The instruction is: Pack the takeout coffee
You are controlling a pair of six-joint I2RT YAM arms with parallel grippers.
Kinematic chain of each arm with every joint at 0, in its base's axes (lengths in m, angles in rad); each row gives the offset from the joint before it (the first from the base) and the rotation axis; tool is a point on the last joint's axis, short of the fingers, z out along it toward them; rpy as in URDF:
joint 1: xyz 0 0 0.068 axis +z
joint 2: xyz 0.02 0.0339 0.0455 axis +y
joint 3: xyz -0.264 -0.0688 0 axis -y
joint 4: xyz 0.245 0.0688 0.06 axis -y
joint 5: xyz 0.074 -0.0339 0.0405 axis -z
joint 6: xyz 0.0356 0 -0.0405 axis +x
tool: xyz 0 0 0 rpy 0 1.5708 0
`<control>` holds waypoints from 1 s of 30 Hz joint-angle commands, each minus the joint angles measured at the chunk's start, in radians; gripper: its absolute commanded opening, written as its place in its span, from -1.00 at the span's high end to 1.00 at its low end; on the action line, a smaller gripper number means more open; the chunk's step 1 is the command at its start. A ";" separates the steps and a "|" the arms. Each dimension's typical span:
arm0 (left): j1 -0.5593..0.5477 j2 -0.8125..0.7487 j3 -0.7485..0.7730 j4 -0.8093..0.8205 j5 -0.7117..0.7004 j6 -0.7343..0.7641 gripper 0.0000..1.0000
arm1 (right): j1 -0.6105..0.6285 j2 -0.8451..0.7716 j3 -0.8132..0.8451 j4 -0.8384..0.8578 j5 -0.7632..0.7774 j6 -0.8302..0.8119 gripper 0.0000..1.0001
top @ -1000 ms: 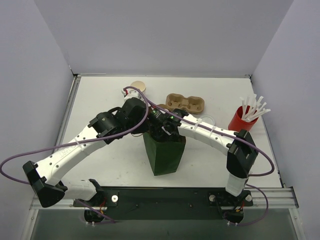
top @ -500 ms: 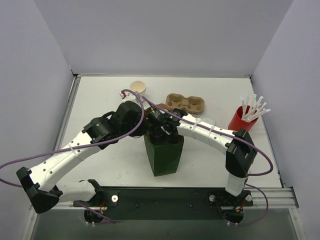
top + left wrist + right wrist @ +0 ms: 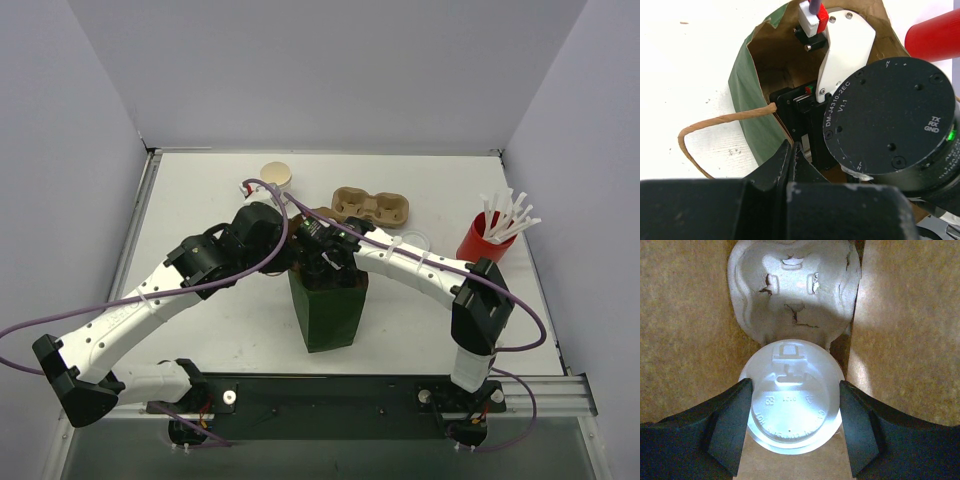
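Note:
The takeout coffee (image 3: 792, 405) shows from above in the right wrist view as a round white lid, low inside the brown-lined paper bag (image 3: 685, 330). My right gripper (image 3: 792, 412) holds it, one dark finger pressed against each side of the lid. A moulded cardboard carrier (image 3: 795, 290) lies in the bag just beyond the cup. From above, the dark green bag (image 3: 328, 310) stands between the arms, with my right gripper reaching down into its mouth. My left gripper (image 3: 791, 149) is shut on the bag's near rim, beside the twisted paper handle (image 3: 715, 125).
A brown two-hole cup carrier (image 3: 372, 207) lies behind the bag. At the right, a red cup of white straws (image 3: 487, 235) stands. An open paper cup with a beige inside (image 3: 276, 173) is at the back. Grey walls close in the white table (image 3: 200, 200).
The left arm has swung its elbow down and left, and its wrist has settled at the bag's rim. The right arm and the bag have hardly moved.

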 commanded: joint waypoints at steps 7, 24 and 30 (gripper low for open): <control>0.016 -0.013 0.017 0.061 -0.074 0.010 1.00 | 0.014 0.009 -0.056 -0.161 0.004 -0.002 0.33; 0.018 -0.013 0.024 0.087 -0.052 0.033 1.00 | 0.016 -0.022 -0.020 -0.170 0.038 -0.007 0.00; 0.018 -0.017 0.021 0.090 -0.043 0.042 1.00 | 0.013 -0.029 0.012 -0.189 0.052 -0.010 -0.25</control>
